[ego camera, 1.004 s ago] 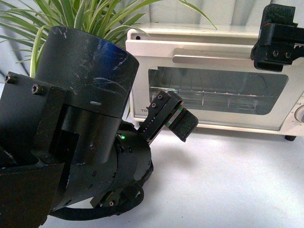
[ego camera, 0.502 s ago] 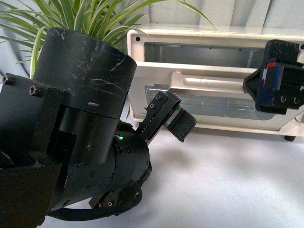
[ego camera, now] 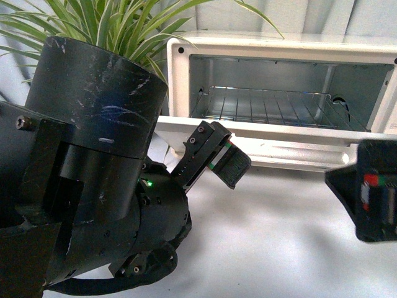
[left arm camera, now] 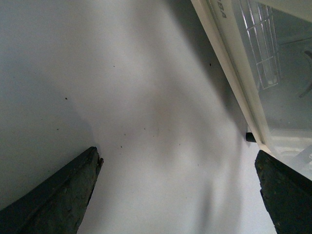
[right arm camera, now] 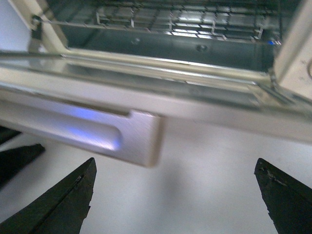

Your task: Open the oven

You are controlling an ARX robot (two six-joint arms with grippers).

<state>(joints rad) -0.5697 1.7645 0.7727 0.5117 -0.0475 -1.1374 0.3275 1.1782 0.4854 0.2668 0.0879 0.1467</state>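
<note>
The cream-white oven (ego camera: 180, 68) stands at the back of the white table. Its door (ego camera: 291, 152) is folded most of the way down, showing the metal interior and wire rack (ego camera: 273, 107). My right gripper (ego camera: 372, 195) is open and empty, low in front of the door's right end. In the right wrist view the door's bar handle (right arm camera: 92, 129) lies just beyond my open fingers (right arm camera: 63, 200), with the rack (right arm camera: 195, 19) behind. My left gripper (ego camera: 217, 158) is open and empty by the oven's lower left corner. The left wrist view shows the door's glass and frame (left arm camera: 243, 97) beside my fingers (left arm camera: 63, 195).
A green spider plant (ego camera: 111, 25) stands left of the oven, behind my left arm (ego camera: 93, 174), which fills the left of the front view. White tabletop (ego camera: 273, 242) stretches in front of the oven.
The oven door has swung from nearly shut to mostly down. My right gripper moved down with it, from the top right of the oven to below the door. The left gripper barely moved.
</note>
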